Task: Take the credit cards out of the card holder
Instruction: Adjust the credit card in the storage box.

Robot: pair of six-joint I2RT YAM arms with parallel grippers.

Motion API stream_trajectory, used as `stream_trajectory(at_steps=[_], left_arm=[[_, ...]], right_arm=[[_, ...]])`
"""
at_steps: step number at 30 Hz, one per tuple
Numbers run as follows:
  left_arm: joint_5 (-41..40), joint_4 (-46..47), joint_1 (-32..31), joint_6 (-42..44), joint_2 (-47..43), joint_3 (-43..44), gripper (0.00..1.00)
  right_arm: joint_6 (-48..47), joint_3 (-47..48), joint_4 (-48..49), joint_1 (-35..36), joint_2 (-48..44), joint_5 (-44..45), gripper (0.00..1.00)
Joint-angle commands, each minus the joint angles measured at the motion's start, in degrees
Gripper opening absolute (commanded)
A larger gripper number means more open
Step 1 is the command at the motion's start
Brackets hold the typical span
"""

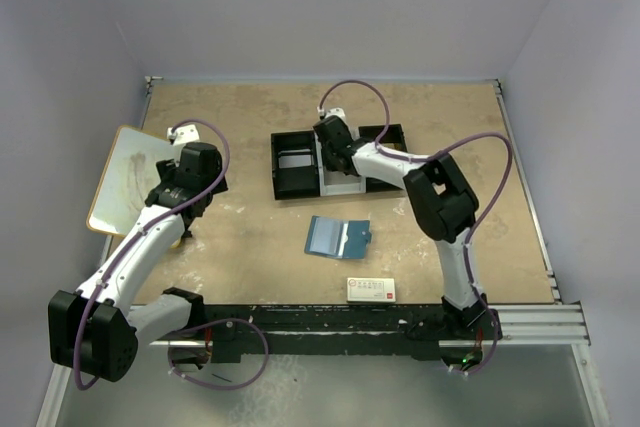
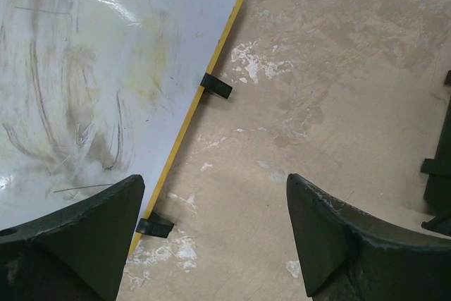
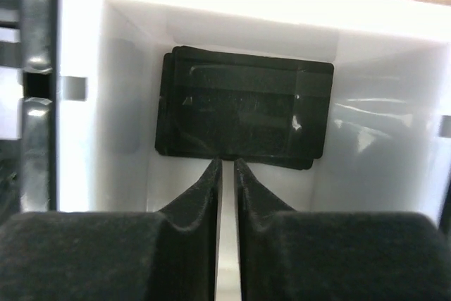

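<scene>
The blue card holder [image 1: 338, 236] lies open on the table, in front of the tray, with no gripper near it. A small stack of thin dark credit cards [image 3: 243, 111] lies flat on the floor of the tray's white compartment [image 3: 84, 139]. My right gripper [image 3: 227, 161] hangs over that compartment [image 1: 333, 152]. Its jaws stand a narrow slit apart with only the white floor showing between them, and its tips are at the stack's near edge. My left gripper [image 2: 215, 180] is wide open over bare table by the whiteboard, holding nothing.
The black-and-white compartment tray [image 1: 295, 162] stands at the back centre. A yellow-rimmed whiteboard [image 2: 99, 68] lies at the left edge of the table [image 1: 130, 179]. A white box with red print [image 1: 371, 289] sits near the front edge.
</scene>
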Motion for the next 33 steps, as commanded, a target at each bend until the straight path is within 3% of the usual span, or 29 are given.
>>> stream_trajectory(at_steps=[1,9,20,24,33], left_arm=[[0.78,1.98,0.23,1.39,0.03,0.81,0.79],[1.72,2.09,0.2,1.45,0.14,0.88,0.79],[-2.2,0.84,0.2,0.31,-0.51,1.26,0.82],[-1.86,0.88,0.2,0.3,-0.38,1.29,0.82],[-1.67,0.86,0.2,0.39,0.38,1.35,0.82]], right_arm=[[0.15,-0.17,0.07,0.05,-11.21,-1.01,0.22],[7.55,-11.8,1.07,2.42,-28.03,2.42,0.52],[25.65,-23.54,-6.75,17.25,-32.88,7.96,0.66],[31.0,-25.66,-8.6,19.12,-31.58,6.75,0.69],[31.3,-24.48,-8.15,20.35,-25.31,2.22,0.69]])
